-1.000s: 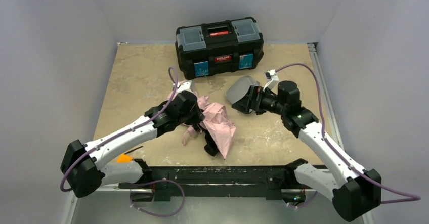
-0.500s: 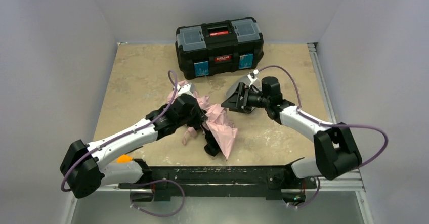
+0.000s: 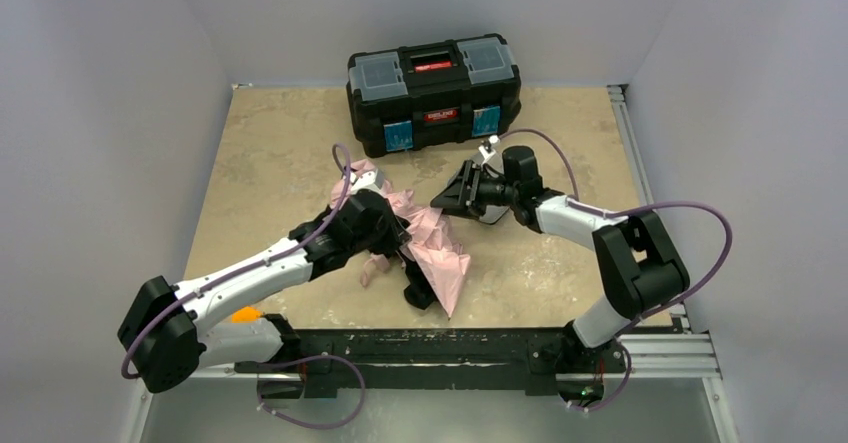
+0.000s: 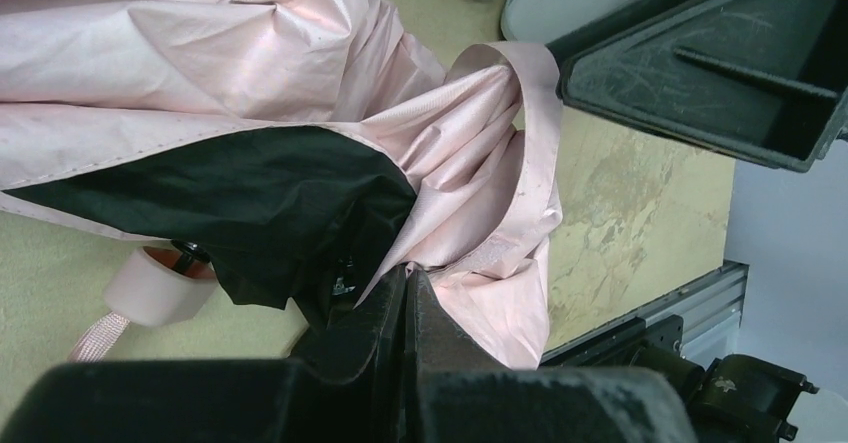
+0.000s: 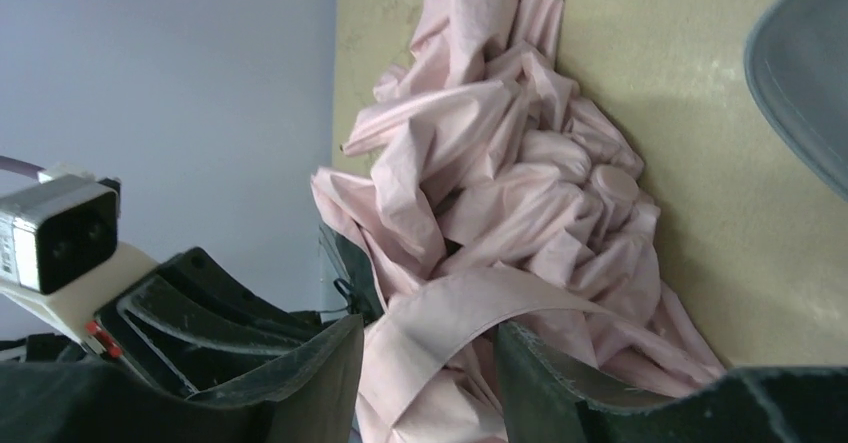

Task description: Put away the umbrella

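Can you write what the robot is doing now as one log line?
left gripper: shut on umbrella fabric | right gripper: open, strap between fingers | toolbox: lid down

Your left arm (image 3: 240, 273) and right arm (image 3: 570, 215) are white tubes with chunky black joints. A purple cable (image 3: 690, 213) loops along each. The left tool (image 4: 405, 288) and right tool (image 5: 430, 343) are scuffed matte black.
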Tool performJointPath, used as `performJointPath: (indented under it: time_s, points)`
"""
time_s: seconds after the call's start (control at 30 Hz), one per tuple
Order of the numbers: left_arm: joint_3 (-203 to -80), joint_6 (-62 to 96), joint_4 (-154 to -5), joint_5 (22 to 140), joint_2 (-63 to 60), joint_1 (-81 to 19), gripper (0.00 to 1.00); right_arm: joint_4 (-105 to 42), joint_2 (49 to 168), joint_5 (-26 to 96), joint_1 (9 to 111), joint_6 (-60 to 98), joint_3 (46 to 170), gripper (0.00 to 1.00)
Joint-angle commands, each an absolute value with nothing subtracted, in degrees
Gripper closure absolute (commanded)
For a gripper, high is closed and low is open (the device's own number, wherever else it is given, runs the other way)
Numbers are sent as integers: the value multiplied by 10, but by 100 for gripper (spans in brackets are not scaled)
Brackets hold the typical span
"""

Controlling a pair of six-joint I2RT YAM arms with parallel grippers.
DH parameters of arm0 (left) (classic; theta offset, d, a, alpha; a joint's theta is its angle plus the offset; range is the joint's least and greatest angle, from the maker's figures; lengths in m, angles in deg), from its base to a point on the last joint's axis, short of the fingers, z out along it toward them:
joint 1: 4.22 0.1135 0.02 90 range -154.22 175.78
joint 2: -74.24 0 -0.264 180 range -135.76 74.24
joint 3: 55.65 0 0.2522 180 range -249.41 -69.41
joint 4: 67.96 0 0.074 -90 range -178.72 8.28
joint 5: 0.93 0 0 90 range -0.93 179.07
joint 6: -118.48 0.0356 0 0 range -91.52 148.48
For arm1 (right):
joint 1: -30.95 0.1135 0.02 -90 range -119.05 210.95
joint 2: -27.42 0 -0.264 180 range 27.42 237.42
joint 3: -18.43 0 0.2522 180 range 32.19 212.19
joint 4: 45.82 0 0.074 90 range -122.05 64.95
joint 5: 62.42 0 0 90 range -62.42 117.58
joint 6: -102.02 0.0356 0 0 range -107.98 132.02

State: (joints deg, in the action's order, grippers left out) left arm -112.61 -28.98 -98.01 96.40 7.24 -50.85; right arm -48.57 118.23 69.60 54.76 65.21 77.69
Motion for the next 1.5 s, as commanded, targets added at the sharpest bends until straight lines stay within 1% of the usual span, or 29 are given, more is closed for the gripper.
performJointPath:
  time_s: [0.0,0.1,0.23,0.3,0.33,0.43,0.57,0.67,0.7,0.83,1.07,1.23,1.47]
  points:
    - [-1121,-293,-957,960,93,-506,100,-536,1195,715,556,660,824,54]
    - [-1121,-289,-959,959,98,-506,100,-547,1203,722,560,659,833,69]
    - [-1120,-280,-958,953,101,-506,100,-572,1202,742,562,659,838,86]
    - [-1121,-275,-956,947,103,-506,100,-585,1202,753,564,659,842,97]
    - [-1120,-270,-954,944,104,-507,100,-591,1200,759,565,660,845,100]
    - [-1125,-251,-961,937,115,-506,99,-608,1192,775,567,659,852,100]
    - [-1150,-213,-1010,959,144,-506,65,-636,1172,802,569,655,858,100]
    - [-1167,-189,-1026,953,173,-498,48,-671,1161,833,572,656,860,100]
    - [-1178,-182,-1030,946,182,-493,46,-679,1158,840,574,657,861,100]
    - [-1192,-175,-1025,923,219,-469,42,-700,1149,853,582,657,866,100]
    - [-1194,-189,-953,840,229,-398,41,-732,1140,871,600,659,876,100]
    - [-1160,-277,-871,779,227,-347,42,-774,1139,873,604,679,875,100]
    - [-1101,-413,-734,745,211,-337,41,-792,1147,876,611,683,879,100]
